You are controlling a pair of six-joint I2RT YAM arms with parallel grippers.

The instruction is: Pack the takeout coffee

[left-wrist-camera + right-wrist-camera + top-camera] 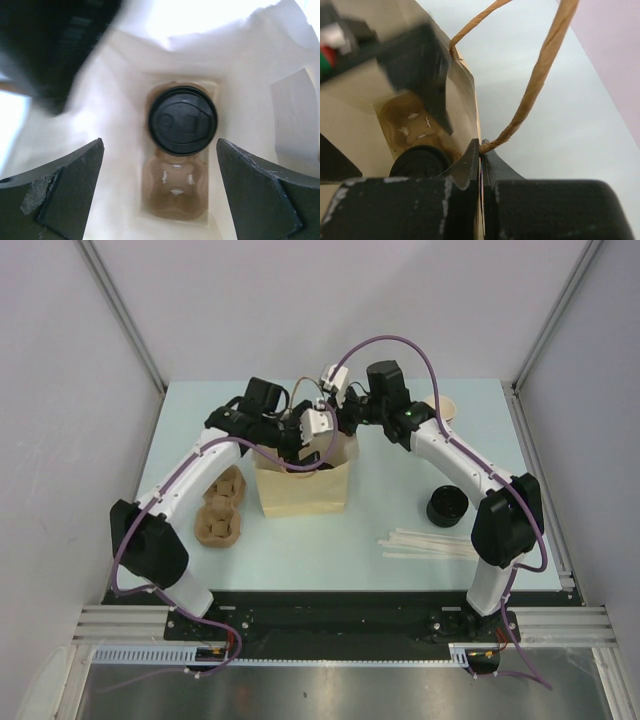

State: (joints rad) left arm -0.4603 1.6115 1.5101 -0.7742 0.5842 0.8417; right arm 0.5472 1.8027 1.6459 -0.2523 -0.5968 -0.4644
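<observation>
A brown paper bag [300,490] stands open mid-table. At its bottom lies a pulp cup carrier [175,187], and the takeout coffee [183,120], seen by its round black lid, sits in the carrier's right pocket. The left pocket holds nothing. My left gripper [160,145] hangs over the bag's mouth, open wide and holding nothing, well above the lid. My right gripper [480,145] is shut on the bag's rim [462,100], right where the twine handle [540,75] joins it. The coffee's lid [417,160] shows inside the bag below that rim.
Left of the bag lie spare pulp carriers [220,510]. On the right stand a stack of black lids [447,506], a bundle of wooden stirrers [430,543] near the front, and tan lidless cups [443,407] at the back right, behind the right arm.
</observation>
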